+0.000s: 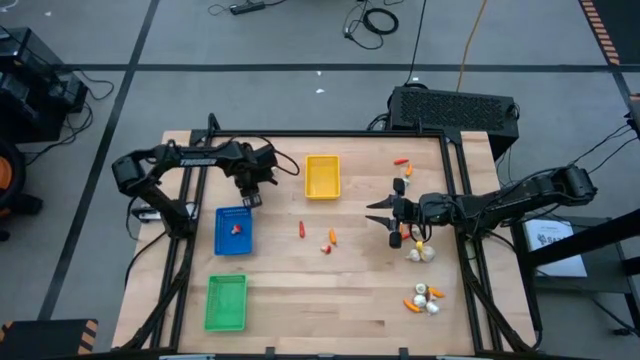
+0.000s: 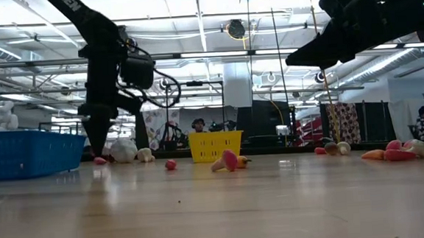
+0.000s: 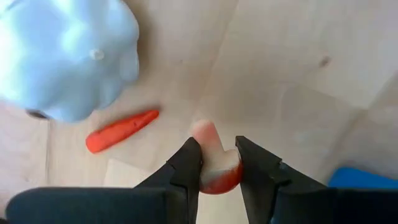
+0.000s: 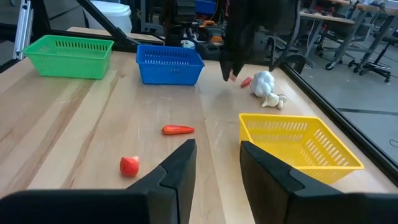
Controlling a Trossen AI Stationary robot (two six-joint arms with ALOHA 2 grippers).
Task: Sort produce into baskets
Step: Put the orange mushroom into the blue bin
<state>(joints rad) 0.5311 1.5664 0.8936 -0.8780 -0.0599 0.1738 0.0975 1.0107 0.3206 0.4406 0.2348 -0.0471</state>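
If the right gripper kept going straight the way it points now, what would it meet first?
Probably nothing at once: the right gripper points at bare tabletop between the small red piece and the yellow tray; farther on lies the blue tray, though depth is unclear.

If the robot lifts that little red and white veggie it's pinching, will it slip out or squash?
Probably no squashing: the red-and-white piece looks like hard, smooth plastic and keeps its shape between the left hand fingers. It could slip, since its glossy rounded end gives the pads little to grip. It looks tiny, so likely very light.
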